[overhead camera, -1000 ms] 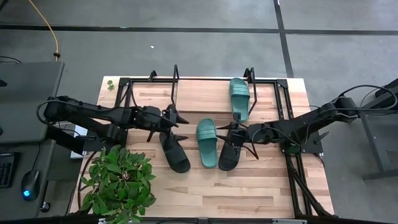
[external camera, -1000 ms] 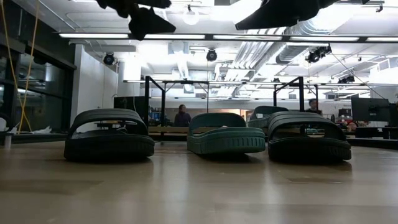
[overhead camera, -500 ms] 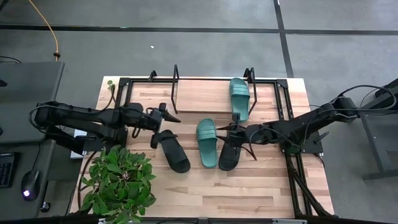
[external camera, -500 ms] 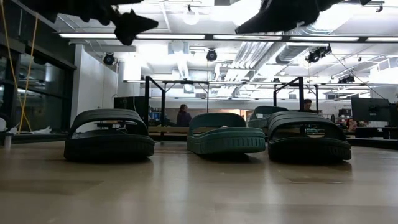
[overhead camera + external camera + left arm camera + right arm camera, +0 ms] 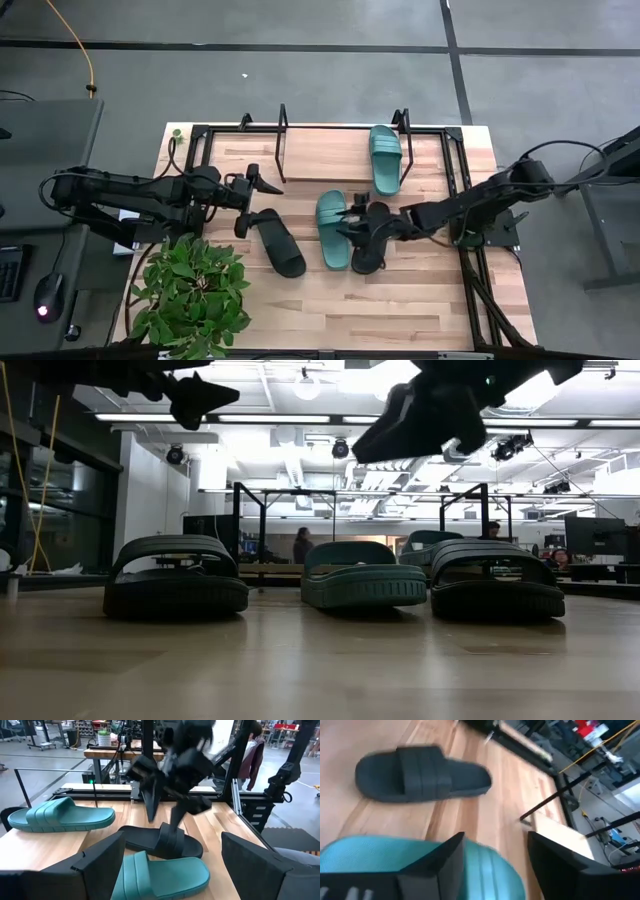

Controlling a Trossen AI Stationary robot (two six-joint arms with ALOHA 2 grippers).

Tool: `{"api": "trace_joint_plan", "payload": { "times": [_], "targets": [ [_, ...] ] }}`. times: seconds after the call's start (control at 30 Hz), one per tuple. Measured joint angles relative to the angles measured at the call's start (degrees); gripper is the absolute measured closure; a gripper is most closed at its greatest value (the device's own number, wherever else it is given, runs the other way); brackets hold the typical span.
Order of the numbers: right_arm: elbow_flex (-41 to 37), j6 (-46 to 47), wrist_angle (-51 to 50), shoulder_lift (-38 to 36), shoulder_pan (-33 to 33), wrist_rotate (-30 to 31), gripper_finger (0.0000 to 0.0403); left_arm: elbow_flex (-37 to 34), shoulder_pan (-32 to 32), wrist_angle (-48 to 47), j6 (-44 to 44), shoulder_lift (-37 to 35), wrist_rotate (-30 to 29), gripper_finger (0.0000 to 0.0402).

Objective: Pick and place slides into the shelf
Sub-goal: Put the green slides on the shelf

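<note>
Three slides lie sole-down on the tabletop: a black one (image 5: 278,243) (image 5: 175,578), a teal one (image 5: 333,230) (image 5: 363,575) and a second black one (image 5: 368,252) (image 5: 497,580). The other teal slide (image 5: 385,158) (image 5: 55,815) lies on the shelf board (image 5: 320,155) at the table's far side. My left gripper (image 5: 255,195) (image 5: 172,837) hangs open above the table, left of the left black slide. My right gripper (image 5: 355,215) (image 5: 496,837) is open in the air over the teal slide (image 5: 395,855) and the right black one.
A potted plant (image 5: 190,295) stands at the table's near-left corner, close to the left arm. Black metal frames (image 5: 470,260) run along the table's right side and around the shelf. Bare wood lies along the near edge. A person (image 5: 303,545) stands in the room behind.
My left gripper has drawn back toward the table's left, away from the left black slide. My right gripper has moved toward the table's left and come lower, now over the middle teal slide. No slide has moved.
</note>
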Motion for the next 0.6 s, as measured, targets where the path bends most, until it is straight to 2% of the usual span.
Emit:
{"api": "trace_joint_plan", "payload": {
  "times": [0.1, 0.3, 0.6],
  "targets": [
    [1.47, -0.38, -1.02, 3.35, 0.22, 0.8, 0.0178, 0.0, 0.0, -0.07, -1.17, 0.01, -0.11, 0.0089],
    [3.86, -0.23, -1.75, 9.03, 1.93, 5.48, 0.0176, 0.0, 0.0, -0.31, -5.63, 0.02, -0.53, 0.0089],
    [4.18, 0.16, -3.07, 13.23, 4.31, 15.38, 0.0176, 0.0, -0.02, -0.42, -6.3, 0.02, -1.47, 0.0089]
  ]
}}
